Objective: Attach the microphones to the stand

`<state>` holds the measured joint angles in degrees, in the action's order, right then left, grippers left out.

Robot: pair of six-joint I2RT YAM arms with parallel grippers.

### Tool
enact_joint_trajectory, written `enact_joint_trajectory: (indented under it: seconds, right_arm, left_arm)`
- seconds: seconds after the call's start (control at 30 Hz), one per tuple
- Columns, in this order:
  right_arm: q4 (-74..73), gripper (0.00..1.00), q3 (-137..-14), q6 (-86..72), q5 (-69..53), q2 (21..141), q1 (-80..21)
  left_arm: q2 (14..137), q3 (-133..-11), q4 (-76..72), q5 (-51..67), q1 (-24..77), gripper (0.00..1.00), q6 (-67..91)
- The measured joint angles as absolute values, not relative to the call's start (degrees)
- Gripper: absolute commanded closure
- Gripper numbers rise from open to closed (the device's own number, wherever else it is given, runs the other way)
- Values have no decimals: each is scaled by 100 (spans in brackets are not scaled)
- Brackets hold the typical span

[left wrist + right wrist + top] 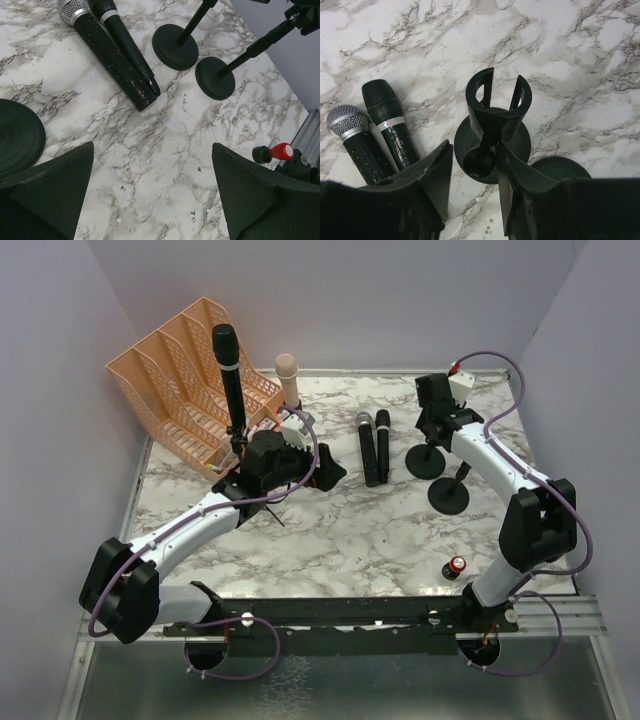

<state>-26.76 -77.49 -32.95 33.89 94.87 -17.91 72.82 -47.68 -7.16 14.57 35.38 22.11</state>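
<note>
Steadying stand clip [497,102] w/ right gripper [474,147]: jaws half-wide astride its neck, not clamped yet, so centre first. Left gripper [152,147] wide, empty. Silver-mesh mic [105,55] & black mic [125,40] lie flat nearby

The white marble surface [380,530] holds an orange file rack [180,380] at ten o'clock. A silver-headed microphone [367,450] and a black microphone [383,445] lie touching near the middle. A black stand [427,462] and a second stand [448,497] sit at two o'clock. A small red-topped object stands at four o'clock.
</note>
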Motion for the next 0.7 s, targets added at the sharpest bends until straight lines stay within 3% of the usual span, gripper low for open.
enact_joint_trajectory:
  seconds: [0.3,0.7]
  right_arm:
    - [-2788,95,-7841,-2963,3688,9614,-1789]
    - [-3173,99,-7896,-2440,3570,8844,-2300]
  left_arm:
    - [7188,-4720,-716,1457,3538,2,2233]
    - [7122,-4672,-716,1457,3538,2,2294]
